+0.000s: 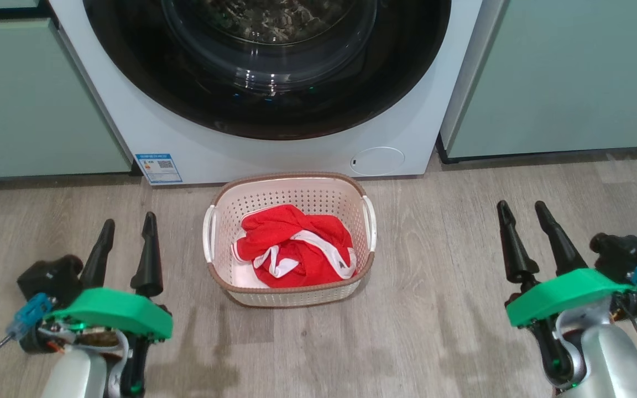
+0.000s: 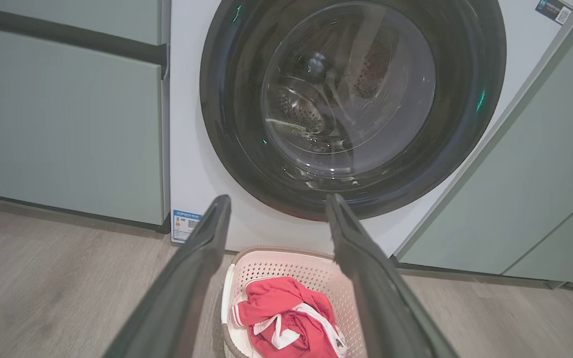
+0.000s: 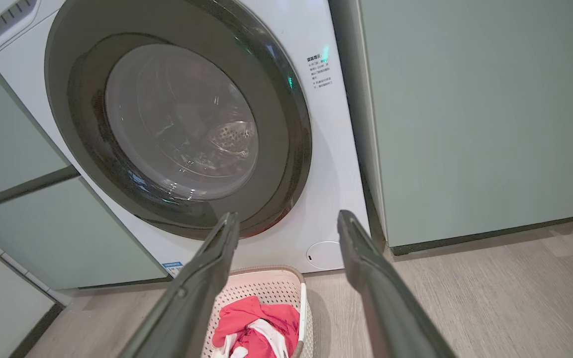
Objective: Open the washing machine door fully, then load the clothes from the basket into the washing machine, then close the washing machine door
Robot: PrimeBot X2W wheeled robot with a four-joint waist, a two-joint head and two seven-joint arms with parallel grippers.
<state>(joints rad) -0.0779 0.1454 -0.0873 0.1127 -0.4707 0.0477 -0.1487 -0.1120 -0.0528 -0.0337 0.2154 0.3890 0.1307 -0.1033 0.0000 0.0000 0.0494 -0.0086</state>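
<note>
Red fabric with white trim bands, the clothes (image 1: 296, 246) lie bunched in the cream basket (image 1: 291, 179). The basket stands on the wood-look floor (image 1: 440, 309) between the left tool (image 1: 129, 221) and the right tool (image 1: 521, 206), nearer the left one and reaching a little ahead of both sets of fingertips.

Each tool has its two long dark fingers spread wide with nothing between them. Neither touches the basket, the clothes or the machine.

Ahead of both tools, just past the basket's far rim, rises the white washing machine (image 1: 274, 157). The washing machine door (image 1: 263, 119), a glossy black ring around a bulging clear glass centre, sits shut against the machine's front. From each wrist camera the door shows above and beyond that tool's fingertips, with the perforated steel drum visible through the glass.

A blue sticker (image 1: 158, 167) marks the machine's lower corner ahead of the left tool. A round filter cap (image 1: 377, 161) sits low on the front, ahead and to the inner side of the right tool. Pale green cabinets (image 1: 25, 105) flank the machine, one bank ahead of each tool.
</note>
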